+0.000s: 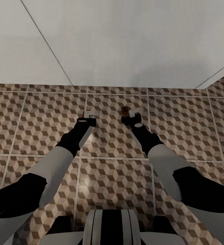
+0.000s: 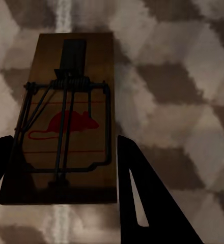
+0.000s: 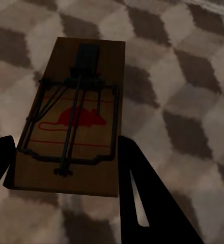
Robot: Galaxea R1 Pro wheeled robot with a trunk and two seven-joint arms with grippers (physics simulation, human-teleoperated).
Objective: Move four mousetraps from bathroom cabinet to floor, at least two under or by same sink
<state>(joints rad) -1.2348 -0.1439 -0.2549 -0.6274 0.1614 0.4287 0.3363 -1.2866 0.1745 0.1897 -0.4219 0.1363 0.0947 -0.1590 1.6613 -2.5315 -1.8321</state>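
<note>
The robot's white trunk (image 1: 110, 227) sits nearest, both arms stretched forward and down over the bathroom floor (image 1: 179, 115) of cube-patterned tiles, short of a plain grey wall (image 1: 125, 41). The left gripper (image 1: 88, 117) is closed on a mousetrap (image 2: 63, 119), the board pinched between its dark fingers (image 2: 142, 198), its far end over a grout line. The right gripper (image 1: 132, 117) likewise clamps a second mousetrap (image 3: 74, 122), its brown end projecting just beyond the fingertips above the tiles.
</note>
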